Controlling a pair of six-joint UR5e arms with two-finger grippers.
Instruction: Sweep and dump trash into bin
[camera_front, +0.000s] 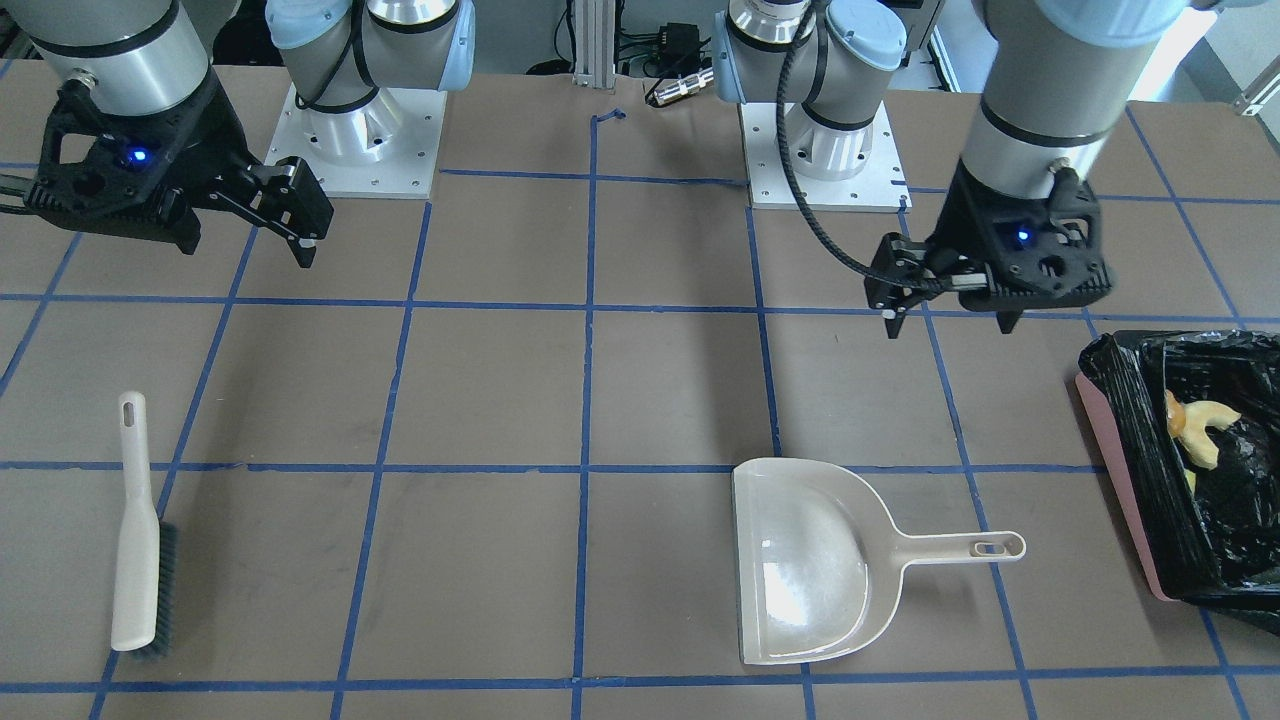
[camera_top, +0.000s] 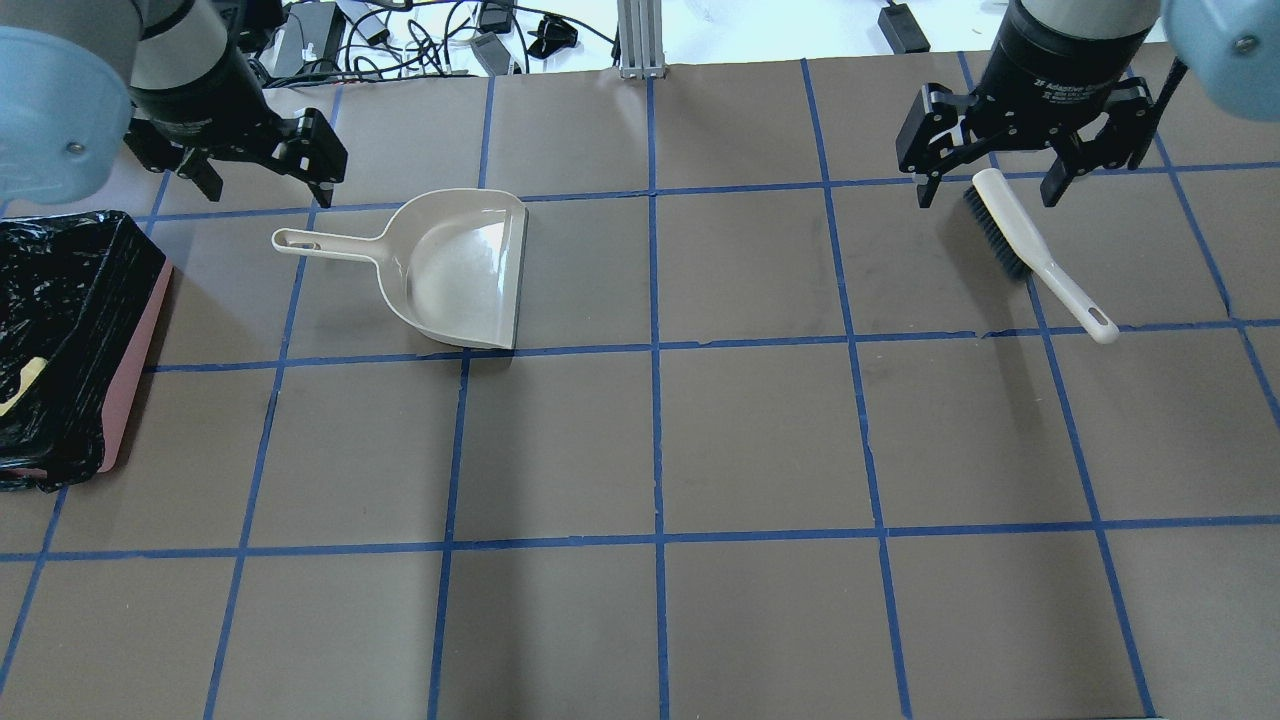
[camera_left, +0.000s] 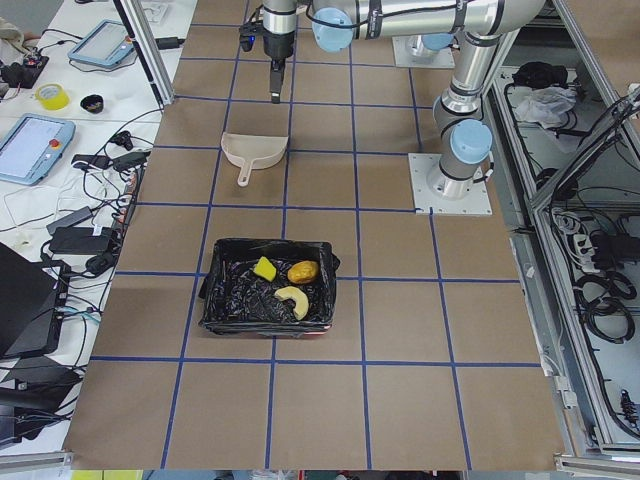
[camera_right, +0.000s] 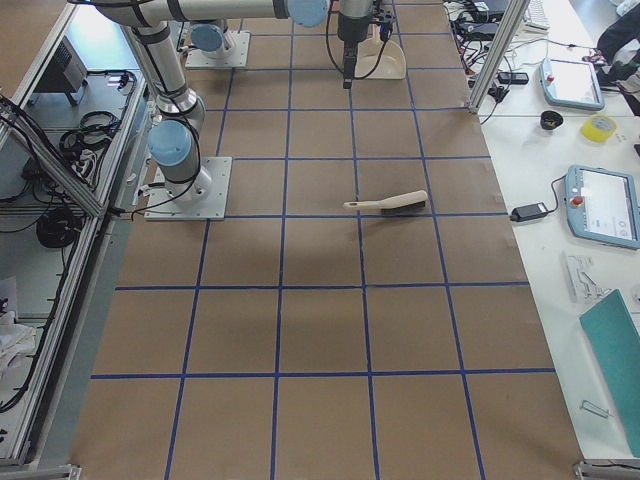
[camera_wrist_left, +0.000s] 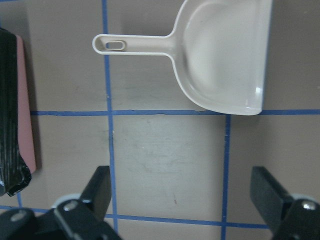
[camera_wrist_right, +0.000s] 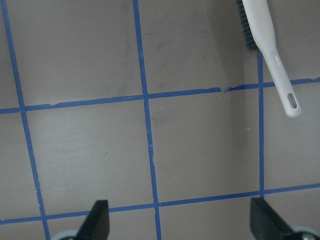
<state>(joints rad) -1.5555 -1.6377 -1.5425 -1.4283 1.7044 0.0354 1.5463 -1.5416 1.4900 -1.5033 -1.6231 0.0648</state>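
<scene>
trash (camera_left: 293, 300) lies inside the bin (camera_left: 215, 300) – all three pieces, the amber oval, the cream crescent and the yellow wedge, rest on the black liner. the bin sits at the worktop's left edge. the dustpan (camera_top: 455, 275) lies flat toward the far edge on the left half, its handle pointing at the left edge, well apart from the bin. the brush (camera_top: 1030, 245) lies toward the far edge on the right half, bristle end farthest from the robot. the left gripper (camera_top: 268, 192) hangs above the worktop near the dustpan handle, jaws spread wide and holding nothing – the right gripper (camera_top: 988, 195) hangs near the brush, jaws likewise spread, gripping nothing.
</scene>
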